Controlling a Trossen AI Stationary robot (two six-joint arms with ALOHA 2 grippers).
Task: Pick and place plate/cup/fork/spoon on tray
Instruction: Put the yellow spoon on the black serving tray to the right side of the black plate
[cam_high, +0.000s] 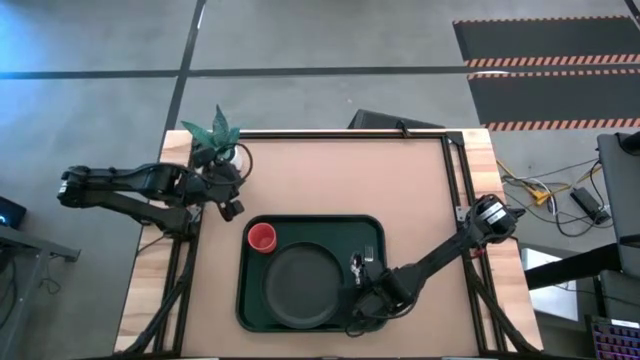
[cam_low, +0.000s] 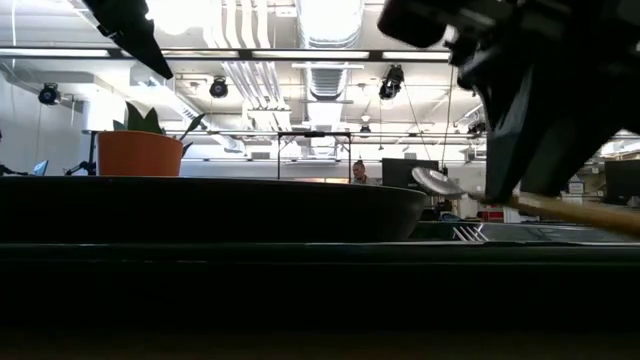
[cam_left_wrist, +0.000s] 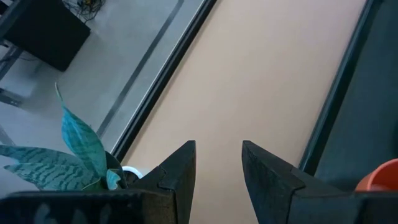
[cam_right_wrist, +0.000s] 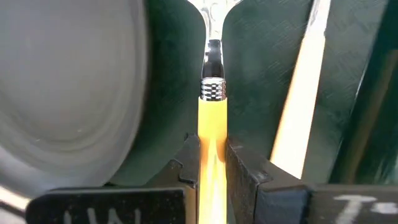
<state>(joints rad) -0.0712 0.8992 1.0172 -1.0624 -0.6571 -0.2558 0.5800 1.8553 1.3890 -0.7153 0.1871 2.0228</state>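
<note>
The right gripper (cam_right_wrist: 211, 163) is clenching the yellow handle of the spoon (cam_right_wrist: 212, 106), holding it over the tray (cam_high: 372, 228) in the strip between the plate (cam_high: 302, 285) and the tray's right rim, with the fork (cam_right_wrist: 303, 93) lying just beside it. The spoon's long axis is running straight out ahead of the gripper, bowl leading toward the surface's far edge, so lowering it seems to be what remains. The left gripper (cam_left_wrist: 216, 180) is waiting with jaws parted and empty near the surface's far left corner, while the cup (cam_high: 262, 236) is sitting in the tray's far left corner.

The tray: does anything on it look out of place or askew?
Nothing stands out. On the tray, the cup stands upright beside the plate. The right end effector holds the spoon over it.
</note>
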